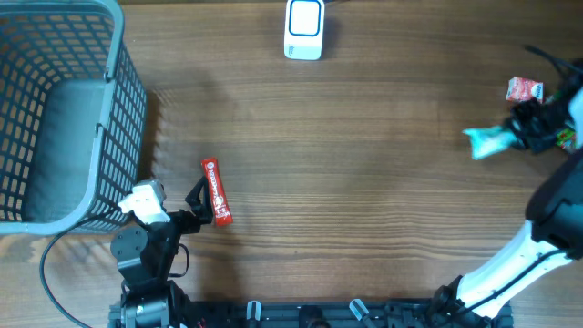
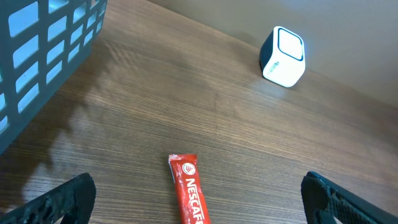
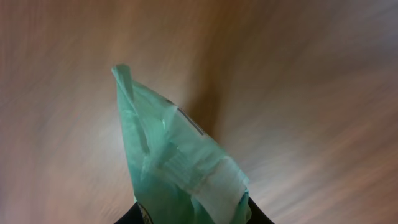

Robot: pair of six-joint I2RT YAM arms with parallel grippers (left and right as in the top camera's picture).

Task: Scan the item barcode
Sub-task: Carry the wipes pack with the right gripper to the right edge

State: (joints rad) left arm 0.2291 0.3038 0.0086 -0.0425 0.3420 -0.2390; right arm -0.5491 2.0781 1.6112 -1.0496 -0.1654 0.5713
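Carrying a mint-green packet, pinched in the narrowly closed right end effector at the far right of the bench, well apart from the white barcode scanner.

Risking a missed read by gripping the packet at one end only, letting the free end flop and crinkle and perhaps turning the barcode away from the scanner window. Failing to make out the barcode side in the blurred right wrist view. Risking a slip of glossy film from so thin a hold during a quick swing. Facing bare wood toward the scanner, with no obstacle between. Passing close to a small red-and-white sachet, prone to being brushed. Noting the left end effector gaping fully open at bottom left, gripping nothing, just beside a red Nescafé stick and near the grey basket.
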